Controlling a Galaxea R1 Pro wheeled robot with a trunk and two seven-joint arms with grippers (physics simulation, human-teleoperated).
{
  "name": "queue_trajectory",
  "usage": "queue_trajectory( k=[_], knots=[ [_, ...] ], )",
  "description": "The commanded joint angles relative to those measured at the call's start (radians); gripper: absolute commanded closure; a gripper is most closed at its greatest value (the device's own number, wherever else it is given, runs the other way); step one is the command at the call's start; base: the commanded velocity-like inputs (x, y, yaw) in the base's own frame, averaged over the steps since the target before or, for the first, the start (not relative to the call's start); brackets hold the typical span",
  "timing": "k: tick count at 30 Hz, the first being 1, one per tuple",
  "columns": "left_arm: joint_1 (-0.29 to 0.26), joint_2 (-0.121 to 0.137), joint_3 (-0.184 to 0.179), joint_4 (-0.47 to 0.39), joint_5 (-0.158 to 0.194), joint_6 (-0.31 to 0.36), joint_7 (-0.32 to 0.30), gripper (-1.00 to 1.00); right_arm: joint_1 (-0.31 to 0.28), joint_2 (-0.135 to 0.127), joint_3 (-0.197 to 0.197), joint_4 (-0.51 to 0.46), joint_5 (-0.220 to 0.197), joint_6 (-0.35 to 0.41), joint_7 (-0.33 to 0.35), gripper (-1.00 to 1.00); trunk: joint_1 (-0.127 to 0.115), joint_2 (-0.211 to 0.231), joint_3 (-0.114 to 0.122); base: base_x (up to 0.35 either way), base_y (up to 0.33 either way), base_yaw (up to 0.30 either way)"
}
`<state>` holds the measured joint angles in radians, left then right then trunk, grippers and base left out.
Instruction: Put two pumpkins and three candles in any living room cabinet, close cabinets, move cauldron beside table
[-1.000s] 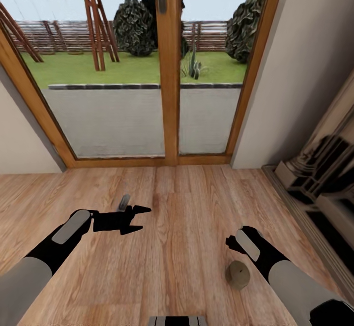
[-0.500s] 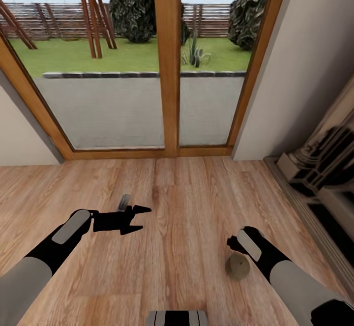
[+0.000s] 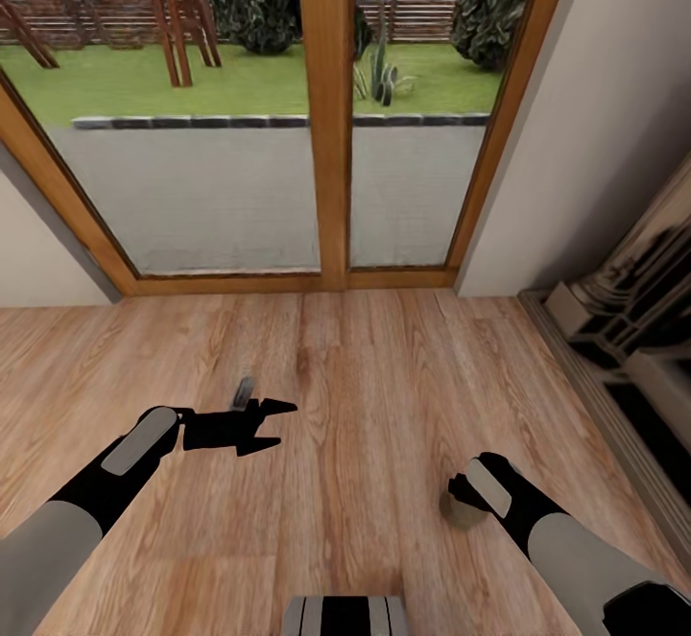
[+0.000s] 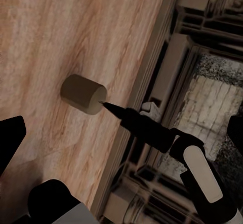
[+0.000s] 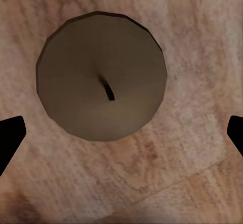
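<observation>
One beige-tan candle (image 3: 459, 513) stands upright on the wood floor at the lower right of the head view, partly covered by my right wrist. My right gripper (image 3: 461, 496) hangs straight above it. In the right wrist view the candle (image 5: 103, 77) shows end-on with its dark wick, and the right gripper (image 5: 121, 133) is open, its black fingertips (image 5: 10, 135) wide apart on either side. My left gripper (image 3: 267, 425) floats open over bare floor at the left. Its wrist view looks across at the candle (image 4: 83, 94) and at the right gripper's fingers (image 4: 132, 123) just above it.
A wood-framed glass door (image 3: 326, 118) onto a garden spans the wall ahead. The stone fireplace (image 3: 629, 324) with its raised hearth edge runs along the right side. A beige wall (image 3: 595, 108) stands between them. My base's front (image 3: 345, 615) shows at the bottom edge.
The camera has tilted down a little, shifting the door upward. My right gripper has come back toward me and down over the candle, now covering part of it. The left arm has kept its pose.
</observation>
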<state>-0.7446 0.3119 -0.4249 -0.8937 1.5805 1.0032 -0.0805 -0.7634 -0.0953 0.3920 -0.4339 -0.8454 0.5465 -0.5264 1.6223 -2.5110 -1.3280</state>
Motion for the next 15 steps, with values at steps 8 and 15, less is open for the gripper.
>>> queue_trajectory(
  k=[8,15],
  knots=[
    [-0.001,0.001,-0.003,-0.002,-0.005,0.0,-0.008,-1.0,0.0,-0.001,0.008,-0.003,-0.009,-0.013,-0.007,-1.0,0.001,-0.001,-0.009,0.0,0.0,0.0],
    [-0.001,0.001,-0.003,-0.002,-0.005,0.0,-0.008,-1.0,-0.001,-0.001,0.009,0.006,-0.012,-0.095,0.063,-1.0,0.001,-0.001,-0.009,0.0,0.0,0.0]
  ],
)
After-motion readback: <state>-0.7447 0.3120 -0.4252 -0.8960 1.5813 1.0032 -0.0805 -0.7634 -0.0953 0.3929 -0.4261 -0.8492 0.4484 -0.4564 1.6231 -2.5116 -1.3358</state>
